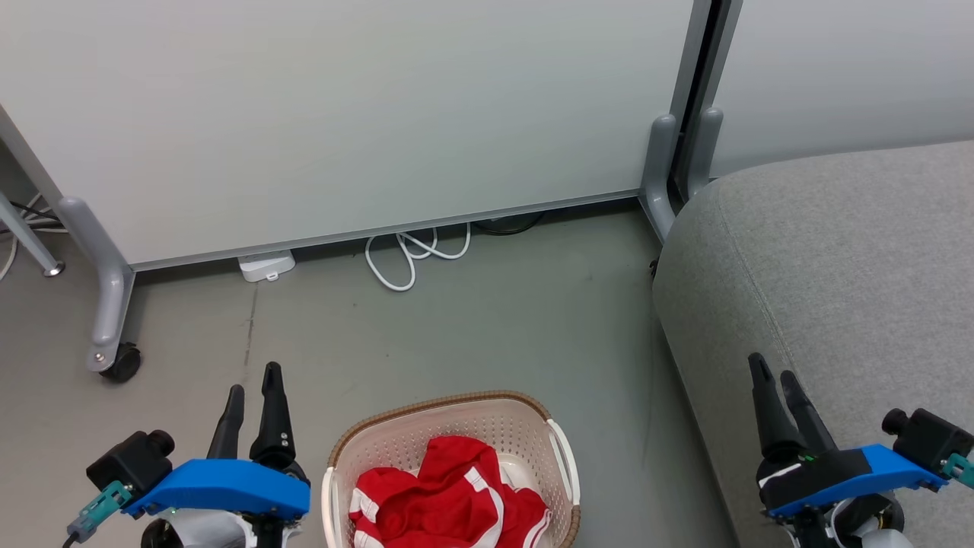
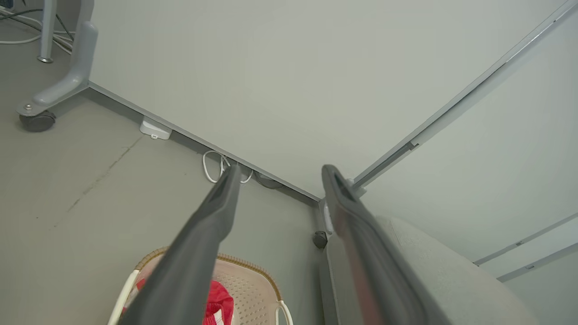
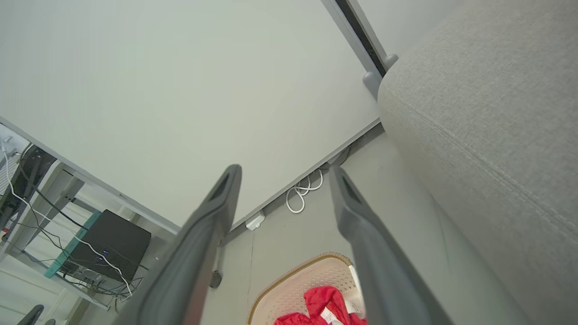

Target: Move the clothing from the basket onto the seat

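Task judged not begun. The crumpled red white-striped sports clothing (image 1: pixel 449 495) lies inside the small oval cream perforated plastic basket (image 1: pixel 441 402), on the floor just right of the left hand (image 1: pixel 253 378). The left hand stands fully spread and holds nothing. The right hand (image 1: pixel 771 367), likewise spread and empty, hangs over the edge of the large grey fabric seat (image 1: pixel 837 259), whose visible part bears no garment. Every transfer is outstanding

Pale partition panel (image 1: pixel 342 114) on grey wheeled legs (image 1: pixel 109 293); looped white cable (image 1: pixel 378 270) and small white box (image 1: pixel 266 266) beneath it.
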{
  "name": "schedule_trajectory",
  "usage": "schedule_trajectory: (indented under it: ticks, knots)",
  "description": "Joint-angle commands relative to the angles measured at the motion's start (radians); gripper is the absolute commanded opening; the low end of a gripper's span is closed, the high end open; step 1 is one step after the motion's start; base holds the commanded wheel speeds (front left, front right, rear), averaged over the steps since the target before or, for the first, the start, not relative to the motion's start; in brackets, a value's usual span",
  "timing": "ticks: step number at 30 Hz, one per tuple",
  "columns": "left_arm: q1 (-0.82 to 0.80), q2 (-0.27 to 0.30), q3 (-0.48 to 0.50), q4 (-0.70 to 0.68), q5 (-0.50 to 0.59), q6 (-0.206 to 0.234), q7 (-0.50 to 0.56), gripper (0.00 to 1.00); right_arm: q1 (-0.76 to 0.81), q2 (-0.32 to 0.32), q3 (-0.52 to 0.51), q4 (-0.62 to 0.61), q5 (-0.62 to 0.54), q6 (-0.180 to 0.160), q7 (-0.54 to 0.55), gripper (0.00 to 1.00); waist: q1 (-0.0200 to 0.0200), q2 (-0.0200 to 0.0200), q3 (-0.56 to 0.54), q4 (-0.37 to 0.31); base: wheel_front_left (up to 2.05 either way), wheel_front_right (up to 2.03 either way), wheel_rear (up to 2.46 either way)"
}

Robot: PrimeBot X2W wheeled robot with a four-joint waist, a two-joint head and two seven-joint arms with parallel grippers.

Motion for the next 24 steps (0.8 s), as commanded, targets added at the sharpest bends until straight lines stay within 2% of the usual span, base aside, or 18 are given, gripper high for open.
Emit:
schedule_trajectory:
  ticks: [1, 13, 24]
  knots:
    - [-0.03, 0.009, -0.007, -0.011, 0.032, 0.005, -0.01, 1.0, -0.028, -0.007, 0.004, -0.014, -0.035, 0.001, -0.007, 1.0, 0.0, 0.0, 0.0, 0.0, 0.0, 0.0, 0.0]
    - [-0.037, 0.02, -0.035, 0.007, 0.177, 0.021, -0.046, 1.0, -0.033, -0.007, 0.015, -0.023, -0.202, 0.002, -0.025, 1.0, 0.0, 0.0, 0.001, 0.005, 0.0, 0.0, 0.0]
    - [-0.04, 0.019, -0.043, 0.021, 0.268, 0.012, -0.076, 1.0, -0.037, -0.008, 0.026, -0.026, -0.325, 0.002, -0.046, 1.0, 0.0, 0.0, 0.004, 0.01, 0.0, 0.0, 0.0]
